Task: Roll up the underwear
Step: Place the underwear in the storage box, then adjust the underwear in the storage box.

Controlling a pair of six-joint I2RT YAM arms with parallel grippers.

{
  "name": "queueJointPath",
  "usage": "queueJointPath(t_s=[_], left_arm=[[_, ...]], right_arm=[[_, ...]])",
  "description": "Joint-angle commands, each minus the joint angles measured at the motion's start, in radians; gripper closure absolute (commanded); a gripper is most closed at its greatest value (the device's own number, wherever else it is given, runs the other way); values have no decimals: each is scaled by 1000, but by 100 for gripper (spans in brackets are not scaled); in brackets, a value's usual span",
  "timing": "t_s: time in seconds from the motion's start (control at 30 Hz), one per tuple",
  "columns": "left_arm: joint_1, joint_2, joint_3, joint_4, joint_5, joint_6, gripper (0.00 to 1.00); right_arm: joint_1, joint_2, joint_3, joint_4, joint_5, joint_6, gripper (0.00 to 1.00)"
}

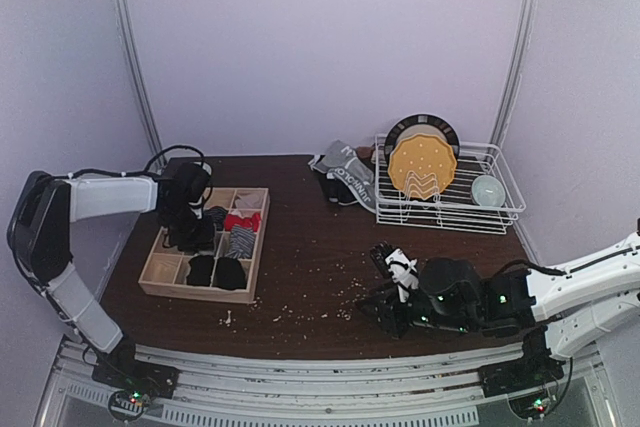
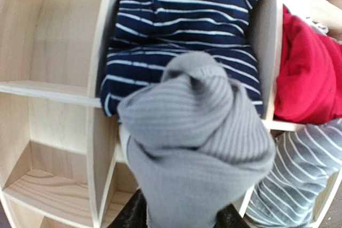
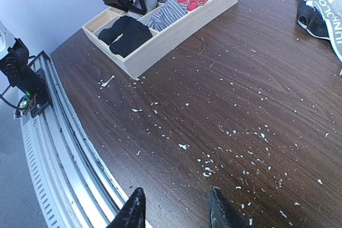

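Observation:
A rolled grey ribbed underwear (image 2: 197, 132) fills the left wrist view, over the wooden tray's (image 2: 104, 52) middle dividers. My left gripper (image 2: 179, 220) holds its lower end, black fingertips (image 2: 131, 214) pressing both sides. From above, that gripper (image 1: 188, 230) sits over the tray (image 1: 160, 279). More underwear (image 1: 345, 175), grey and black with a lettered waistband (image 3: 328, 17), lies piled at the back. My right gripper (image 3: 173, 209) is open over bare table near the front edge.
The tray compartments hold a navy striped roll (image 2: 181, 20), a red one (image 2: 310, 73), a grey striped one (image 2: 304, 174) and black rolls (image 1: 215, 271). A white dish rack (image 1: 500, 212) with a yellow plate (image 1: 422, 169) stands back right. White crumbs (image 3: 208, 169) dot the table.

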Motion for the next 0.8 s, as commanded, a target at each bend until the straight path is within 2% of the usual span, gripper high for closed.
queueJointPath(t_s=[0.0,0.3,0.37,0.47,0.53,0.77], left_arm=[[7,-45,37,-59,-28,18,62],[7,-66,43,-52,-20,15,62],[7,-73,42,-37,-12,15,68],[7,-56,47,-20,2,19,86],[5,-30,52,-12,11,20,93],[6,28,29,23,18,19,100]], right_arm=[[-4,10,24,-10,4,8,62],[-4,16,24,-12,7,9,62],[-5,20,22,-10,7,9,62],[-4,27,24,-7,5,11,62],[-6,32,25,-7,5,13,62],[-6,34,27,-19,13,14,62]])
